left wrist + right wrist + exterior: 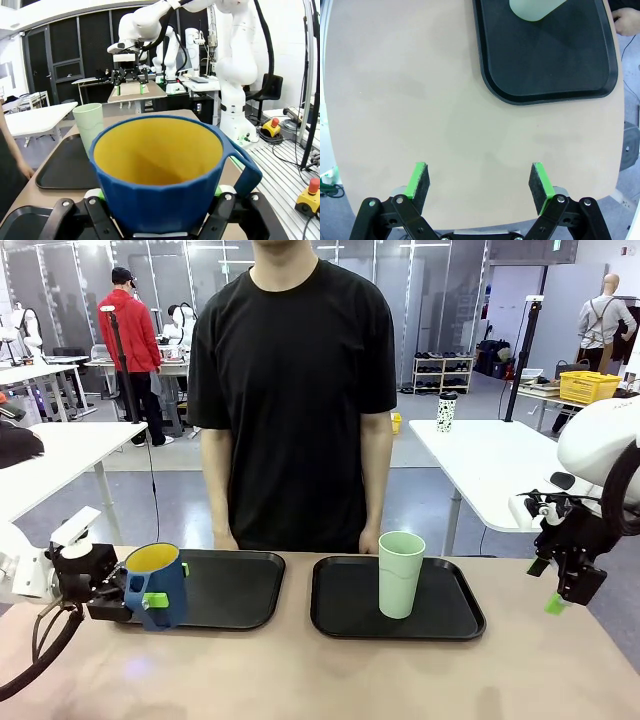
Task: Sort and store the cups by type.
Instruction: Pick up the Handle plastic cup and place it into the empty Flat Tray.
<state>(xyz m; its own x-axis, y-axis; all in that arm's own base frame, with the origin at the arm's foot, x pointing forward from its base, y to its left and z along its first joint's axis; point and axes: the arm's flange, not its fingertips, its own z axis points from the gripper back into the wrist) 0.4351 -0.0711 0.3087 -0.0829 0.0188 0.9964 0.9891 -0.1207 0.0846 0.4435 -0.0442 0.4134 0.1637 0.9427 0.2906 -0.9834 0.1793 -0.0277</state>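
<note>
Left fingers [150,602] clamp blue mug [156,585] at left tray's [245,585] edge; right fingers [481,186] apart over bare tabletop [395,90].

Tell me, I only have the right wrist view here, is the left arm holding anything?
Observer: Yes, the left gripper is shut on the blue mug, jaws clamped on its sides.
Operator: Where is that mug?
Observer: At the near left corner of the left tray, upright, yellow inside showing.
Operator: I see just the base of a pale cup on my tray. Is it standing?
Observer: Yes, the mint tumbler stands upright on the right tray, nothing touching it.
Operator: And the person?
Observer: The person's hands rest at the table's far edge, behind the trays.
</note>
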